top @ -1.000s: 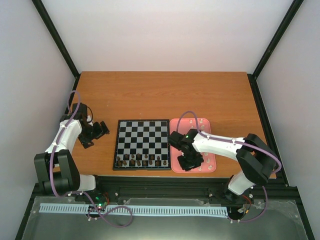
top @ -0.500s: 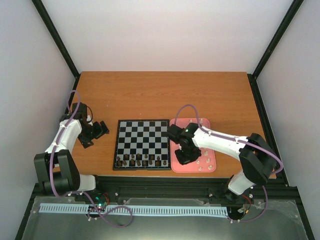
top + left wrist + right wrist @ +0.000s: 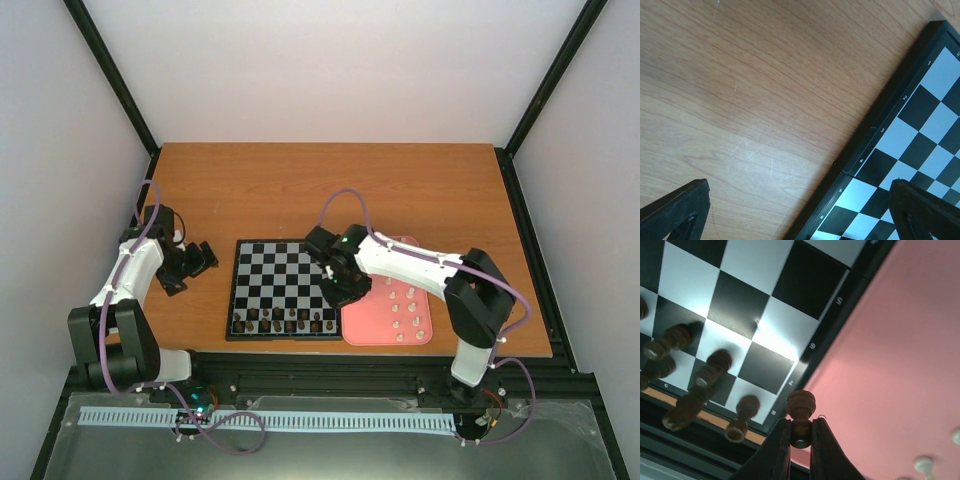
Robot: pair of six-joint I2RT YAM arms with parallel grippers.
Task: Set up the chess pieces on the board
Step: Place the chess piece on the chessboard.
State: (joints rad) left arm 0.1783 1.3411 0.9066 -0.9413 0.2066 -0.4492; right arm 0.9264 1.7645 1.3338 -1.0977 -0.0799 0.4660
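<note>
The board (image 3: 285, 266) lies mid-table with several dark brown chess pieces (image 3: 285, 322) along its near edge. Cream-white chess pieces (image 3: 404, 308) stand on the pink tray (image 3: 372, 326) to its right. My right gripper (image 3: 343, 287) hovers over the board's right border, shut on a dark brown piece (image 3: 800, 408) held by its head between the fingers (image 3: 778, 445). Under it, the right wrist view shows the board (image 3: 740, 315), standing dark pieces (image 3: 710, 372) and the tray (image 3: 905, 365). My left gripper (image 3: 200, 258) hovers open over the table left of the board (image 3: 920, 125), its fingers (image 3: 677, 212) wide apart and empty.
Bare wooden table (image 3: 330, 190) stretches behind the board and tray. The table's near edge and a black rail (image 3: 330, 365) run just below the board. Black frame posts (image 3: 110, 80) rise at both sides. A white piece (image 3: 923, 465) stands on the tray near the held one.
My right gripper closed on a dark piece over the near part of the tray, then carried it left to the board's right edge. The left arm stayed still.
</note>
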